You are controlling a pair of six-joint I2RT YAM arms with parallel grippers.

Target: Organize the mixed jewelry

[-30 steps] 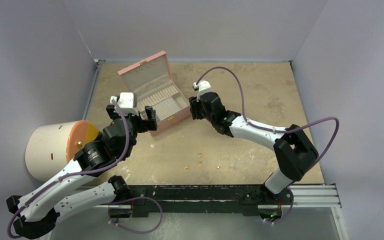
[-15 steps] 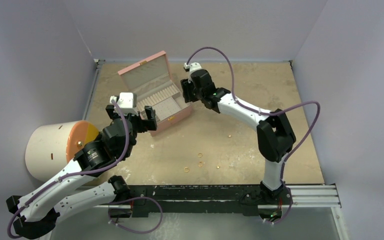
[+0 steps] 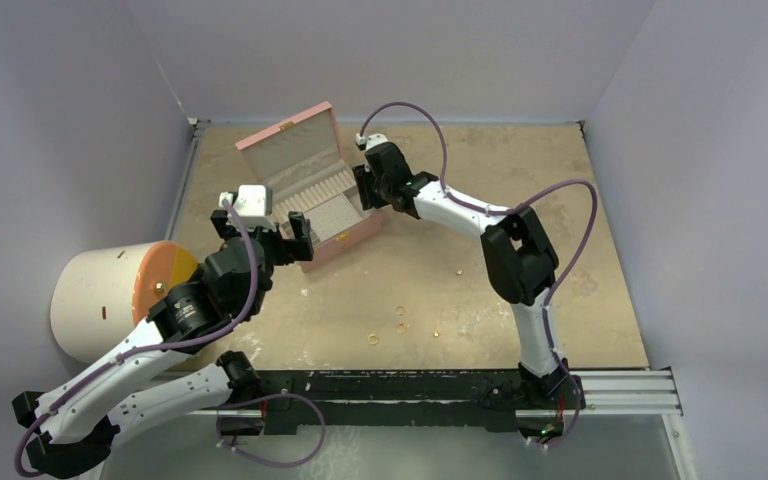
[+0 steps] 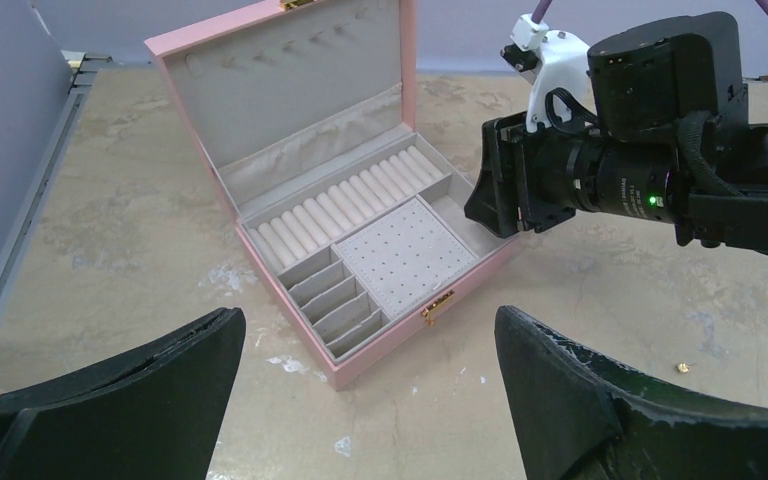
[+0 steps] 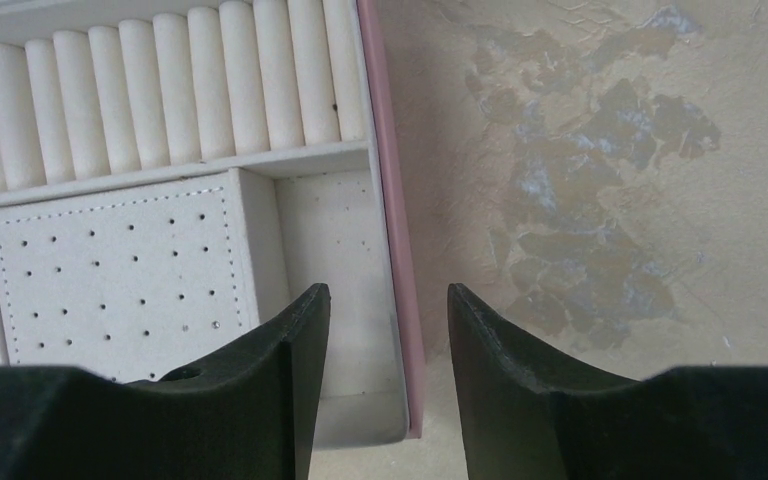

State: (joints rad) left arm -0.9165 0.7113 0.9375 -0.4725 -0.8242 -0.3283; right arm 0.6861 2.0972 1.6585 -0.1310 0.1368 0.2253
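I am hovering right hand over pink box toward far edge of tabletop, narrowly parted (nothing visible between); left hand gaping wide.

**A:** What do the arms look like?

**B:** The left arm and the right arm both have white shells on the long links and black housings at the joints.

**A:** Any cabling?

**B:** A purple cable arcs out behind each pair of jaws.

**A:** And close to the jaws?

**B:** A white camera block sits just behind the left jaws. Behind the right jaws there is a black cylinder with a small green light and a white bracket. The fingers are matt black, scuffed pale along their edges.
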